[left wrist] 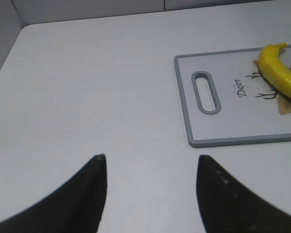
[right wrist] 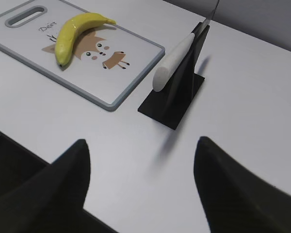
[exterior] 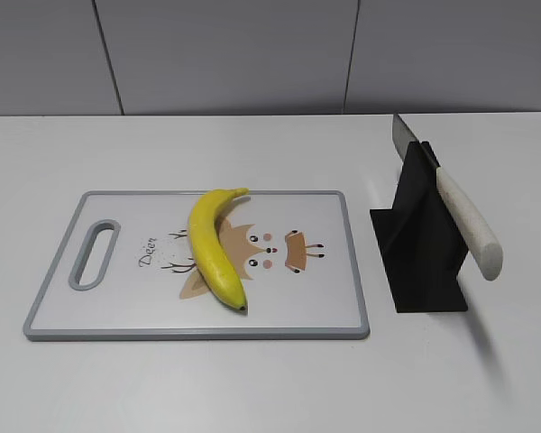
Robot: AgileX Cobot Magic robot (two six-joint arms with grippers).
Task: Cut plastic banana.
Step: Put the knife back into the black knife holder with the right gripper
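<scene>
The plastic banana (exterior: 215, 248) lies whole on the white cutting board (exterior: 126, 311), glossy yellow, dark tip towards the front; it also shows in the left wrist view (left wrist: 281, 73) and the right wrist view (right wrist: 75, 35). A knife with a white handle (exterior: 469, 225) rests in a black stand (exterior: 419, 262) to the right of the board; it shows in the right wrist view (right wrist: 172, 63) too. My left gripper (left wrist: 150, 158) is open and empty over bare table left of the board. My right gripper (right wrist: 143, 141) is open and empty, near the stand. Neither gripper shows in the exterior view.
The board (left wrist: 233, 141) has a grey rim, a handle slot (exterior: 95, 253) at its left end and a deer drawing. The white table (exterior: 252, 388) meets a grey wall (exterior: 252, 54) at the back. The table's front edge shows at the lower left of the right wrist view.
</scene>
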